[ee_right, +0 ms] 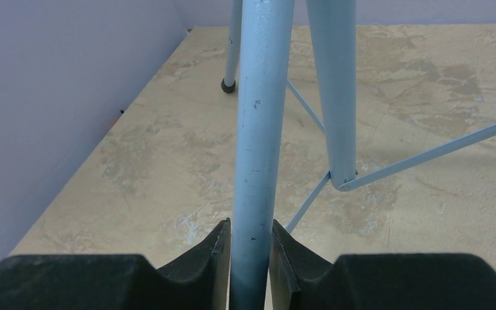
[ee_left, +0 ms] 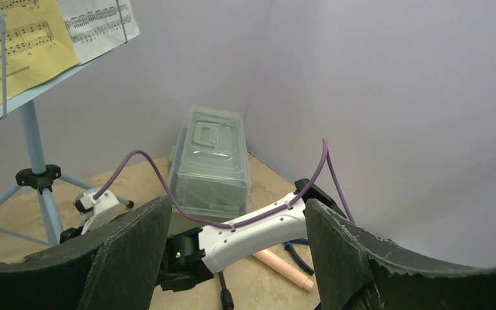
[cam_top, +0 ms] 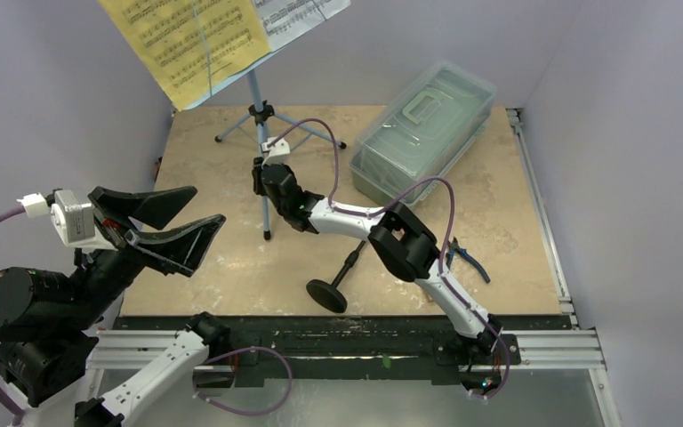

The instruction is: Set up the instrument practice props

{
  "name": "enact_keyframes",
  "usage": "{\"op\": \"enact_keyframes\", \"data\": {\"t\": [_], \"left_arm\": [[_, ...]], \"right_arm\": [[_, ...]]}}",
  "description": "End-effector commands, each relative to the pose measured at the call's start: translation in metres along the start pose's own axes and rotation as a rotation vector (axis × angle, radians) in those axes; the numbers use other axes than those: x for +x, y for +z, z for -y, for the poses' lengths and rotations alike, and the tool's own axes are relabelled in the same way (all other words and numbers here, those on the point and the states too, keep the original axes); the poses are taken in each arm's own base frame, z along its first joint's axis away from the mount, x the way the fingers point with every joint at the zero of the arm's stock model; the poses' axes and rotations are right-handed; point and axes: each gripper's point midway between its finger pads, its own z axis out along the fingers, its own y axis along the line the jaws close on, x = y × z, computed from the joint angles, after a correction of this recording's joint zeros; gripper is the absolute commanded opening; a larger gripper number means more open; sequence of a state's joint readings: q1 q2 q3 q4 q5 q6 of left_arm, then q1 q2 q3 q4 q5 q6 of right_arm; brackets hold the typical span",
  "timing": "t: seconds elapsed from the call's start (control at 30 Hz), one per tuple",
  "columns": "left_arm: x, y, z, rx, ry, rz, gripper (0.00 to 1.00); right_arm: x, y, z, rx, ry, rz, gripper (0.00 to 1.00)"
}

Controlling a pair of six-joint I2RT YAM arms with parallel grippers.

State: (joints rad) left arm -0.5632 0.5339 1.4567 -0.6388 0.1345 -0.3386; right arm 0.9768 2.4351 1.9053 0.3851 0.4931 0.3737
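The light blue tripod music stand (cam_top: 262,111) stands at the back left with yellow (cam_top: 191,40) and white music sheets (cam_top: 298,13) on its desk. My right gripper (cam_top: 260,178) is opening around one of its lower tubes (ee_right: 255,129), low near the table. The short black mic stand (cam_top: 326,294) lies on its side near the front edge. The peach-pink toy microphone (ee_left: 284,268) lies on the table behind my right arm; it is hidden in the top view. My left gripper (cam_top: 204,206) is open and empty, raised at the front left.
A clear lidded plastic box (cam_top: 422,129) sits at the back right. Blue-handled pliers (cam_top: 471,262) lie by the right arm's elbow. Grey walls close in the left, back and right sides. The right arm stretches across the table's middle.
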Motion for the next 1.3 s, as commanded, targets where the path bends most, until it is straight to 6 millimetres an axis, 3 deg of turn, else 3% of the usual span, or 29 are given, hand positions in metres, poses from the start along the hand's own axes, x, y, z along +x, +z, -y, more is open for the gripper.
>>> {"op": "enact_keyframes", "data": {"t": [0.0, 0.13, 0.3, 0.47, 0.5, 0.63, 0.77, 0.93, 1.0, 1.1, 1.17, 1.27], "left_arm": [[-0.002, 0.012, 0.005, 0.031, -0.031, 0.015, 0.75], [-0.001, 0.016, 0.006, 0.037, -0.046, 0.014, 0.74], [0.004, 0.02, 0.0, 0.007, -0.074, 0.007, 0.74], [0.005, 0.022, -0.01, -0.047, -0.097, 0.016, 0.74], [0.007, 0.023, -0.011, -0.05, -0.104, 0.019, 0.75], [0.017, 0.031, -0.017, -0.068, -0.137, 0.021, 0.75], [0.027, 0.038, -0.023, -0.087, -0.166, 0.026, 0.76], [0.047, 0.046, -0.034, -0.123, -0.195, 0.011, 0.77], [0.059, 0.049, -0.04, -0.142, -0.205, -0.004, 0.77], [0.075, 0.054, -0.049, -0.172, -0.228, -0.016, 0.77], [0.086, 0.059, -0.052, -0.175, -0.244, -0.027, 0.77], [0.098, 0.068, -0.054, -0.174, -0.287, -0.043, 0.77]], "right_arm": [[0.04, 0.013, 0.064, 0.139, -0.068, -0.149, 0.3], [0.042, 0.017, 0.075, 0.141, -0.047, -0.18, 0.34], [0.035, 0.016, 0.07, 0.093, -0.086, -0.2, 0.59], [-0.017, -0.003, 0.057, 0.059, -0.114, -0.17, 0.79], [-0.038, -0.011, 0.049, 0.031, -0.11, -0.148, 0.83], [-0.073, -0.036, 0.031, -0.049, -0.118, -0.165, 0.98], [-0.08, -0.08, 0.034, -0.084, -0.136, -0.239, 0.99], [-0.087, -0.159, 0.058, -0.084, -0.093, -0.275, 0.99], [-0.078, -0.194, 0.077, -0.054, -0.01, -0.297, 0.99], [-0.057, -0.231, 0.118, 0.086, 0.089, -0.31, 0.99], [-0.042, -0.25, 0.143, 0.205, 0.221, -0.301, 0.99], [-0.018, -0.268, 0.16, 0.294, 0.395, -0.317, 0.99]]}}
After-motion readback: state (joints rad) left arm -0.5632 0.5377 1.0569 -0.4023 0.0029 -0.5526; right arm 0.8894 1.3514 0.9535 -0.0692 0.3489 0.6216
